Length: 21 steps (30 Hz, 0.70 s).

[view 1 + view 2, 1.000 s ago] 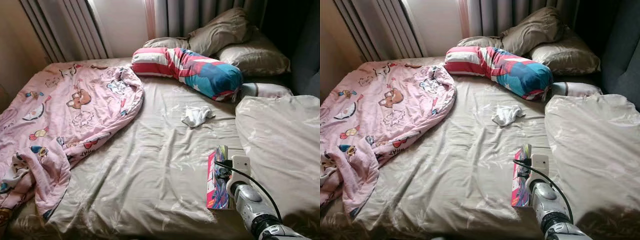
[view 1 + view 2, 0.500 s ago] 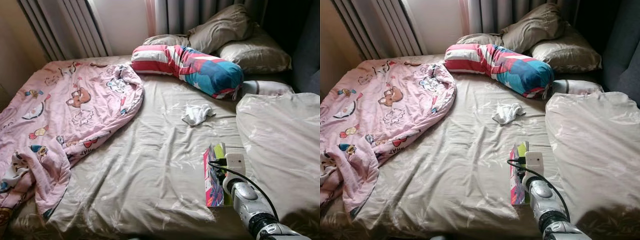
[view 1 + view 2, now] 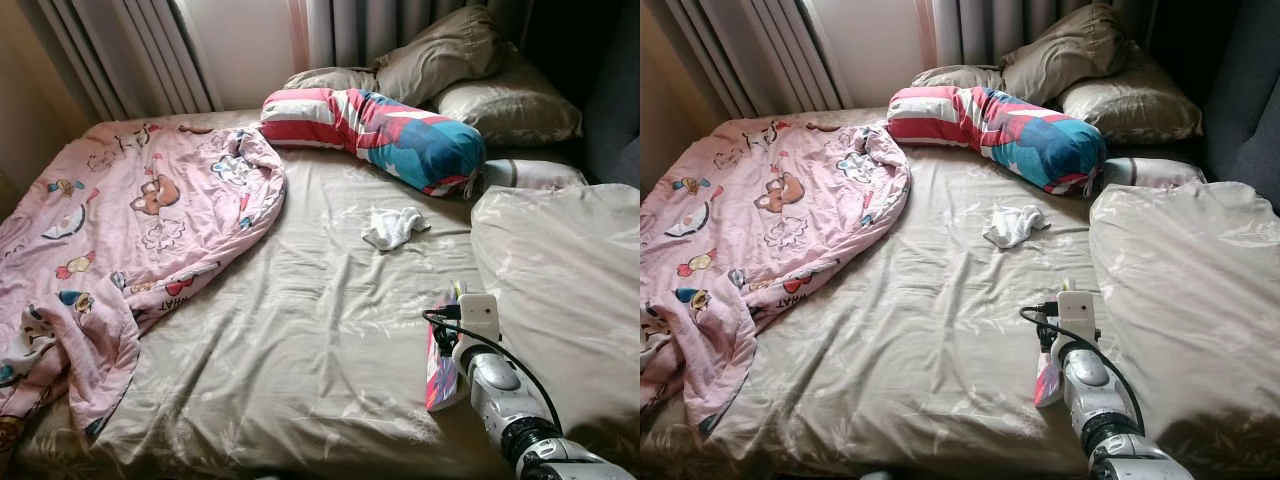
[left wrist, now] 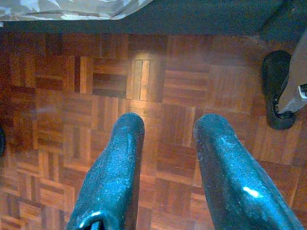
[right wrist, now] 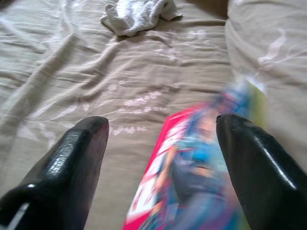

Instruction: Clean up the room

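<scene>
Head cam: right arm reaches over the bed (image 3: pixel 300 330), colorful book (image 3: pixel 438 370) lying beside its wrist, white cloth (image 3: pixel 393 226) further up.

Right wrist: right end effector (image 5: pixel 163 143) spread wide over the book.

Left wrist: left end effector (image 4: pixel 165 139) spread above parquet floor (image 4: pixel 72 96).

Bed (image 3: pixel 300 340) with blanket (image 3: pixel 120 230), book (image 3: pixel 440 365)

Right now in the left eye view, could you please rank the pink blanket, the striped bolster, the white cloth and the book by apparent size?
1. pink blanket
2. striped bolster
3. and 4. white cloth and book: look alike; the right arm hides part of the book.
</scene>
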Tool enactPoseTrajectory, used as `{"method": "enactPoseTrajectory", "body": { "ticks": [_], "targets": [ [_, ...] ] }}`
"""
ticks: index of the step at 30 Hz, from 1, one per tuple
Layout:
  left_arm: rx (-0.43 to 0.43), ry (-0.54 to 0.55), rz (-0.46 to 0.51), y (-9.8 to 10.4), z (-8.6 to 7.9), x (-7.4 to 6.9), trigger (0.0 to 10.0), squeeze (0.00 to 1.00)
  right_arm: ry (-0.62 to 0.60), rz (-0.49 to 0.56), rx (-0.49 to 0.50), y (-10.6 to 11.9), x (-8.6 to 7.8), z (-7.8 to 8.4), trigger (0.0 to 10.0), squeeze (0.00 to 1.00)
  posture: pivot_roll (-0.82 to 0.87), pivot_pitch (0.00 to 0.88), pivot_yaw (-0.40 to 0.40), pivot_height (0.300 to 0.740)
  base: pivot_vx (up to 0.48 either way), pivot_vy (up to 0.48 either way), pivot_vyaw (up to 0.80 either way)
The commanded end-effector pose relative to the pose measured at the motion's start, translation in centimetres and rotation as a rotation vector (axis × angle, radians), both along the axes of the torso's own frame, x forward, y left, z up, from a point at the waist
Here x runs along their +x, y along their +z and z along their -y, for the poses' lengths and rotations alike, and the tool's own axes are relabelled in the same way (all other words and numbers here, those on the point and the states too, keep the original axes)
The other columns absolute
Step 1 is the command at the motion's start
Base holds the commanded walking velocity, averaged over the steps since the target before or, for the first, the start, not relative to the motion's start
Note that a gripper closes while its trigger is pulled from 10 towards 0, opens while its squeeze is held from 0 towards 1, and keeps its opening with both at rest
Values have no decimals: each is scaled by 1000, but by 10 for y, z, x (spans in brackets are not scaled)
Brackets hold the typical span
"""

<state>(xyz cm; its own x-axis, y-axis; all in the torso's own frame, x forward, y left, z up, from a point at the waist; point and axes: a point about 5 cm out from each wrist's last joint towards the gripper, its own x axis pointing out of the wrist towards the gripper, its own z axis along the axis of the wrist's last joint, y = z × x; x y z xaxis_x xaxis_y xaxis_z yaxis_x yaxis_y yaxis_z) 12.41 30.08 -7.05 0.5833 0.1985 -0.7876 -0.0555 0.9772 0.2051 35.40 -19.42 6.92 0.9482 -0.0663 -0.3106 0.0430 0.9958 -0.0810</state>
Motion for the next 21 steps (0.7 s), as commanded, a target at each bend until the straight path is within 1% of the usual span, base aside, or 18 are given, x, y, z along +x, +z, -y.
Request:
{"method": "enactPoseTrajectory", "body": {
  "ticks": [1,3,4,5,6,10,21],
  "targets": [
    [-1,4,-25,-3,2,-6,10000,0,21,-13,-4,-2,0,-6,10000,1000,119,160,109,635,0,0,0],
    [-11,-8,-21,-8,15,-1,10000,0,24,-28,-17,-5,-1,-7,10000,1000,121,161,110,635,0,0,0],
    [-13,-11,-21,-9,19,0,10000,0,25,-29,-17,-5,-2,-7,10000,553,122,161,110,635,0,0,0],
    [-17,-14,-21,-10,22,0,10000,0,26,-28,-17,-6,-2,-7,10000,553,122,161,110,635,0,0,0],
    [-18,-15,-21,-10,23,1,10000,0,26,-27,-16,-6,-2,-8,10000,0,122,161,110,635,0,0,0],
    [-20,-16,-20,-11,26,3,10000,0,22,-20,-11,-6,-2,-7,10000,0,115,156,105,635,0,0,0],
    [-20,-16,-20,-11,26,3,10000,0,22,-20,-11,-6,-2,-7,10000,0,115,156,105,635,0,0,0]
  ]
}}
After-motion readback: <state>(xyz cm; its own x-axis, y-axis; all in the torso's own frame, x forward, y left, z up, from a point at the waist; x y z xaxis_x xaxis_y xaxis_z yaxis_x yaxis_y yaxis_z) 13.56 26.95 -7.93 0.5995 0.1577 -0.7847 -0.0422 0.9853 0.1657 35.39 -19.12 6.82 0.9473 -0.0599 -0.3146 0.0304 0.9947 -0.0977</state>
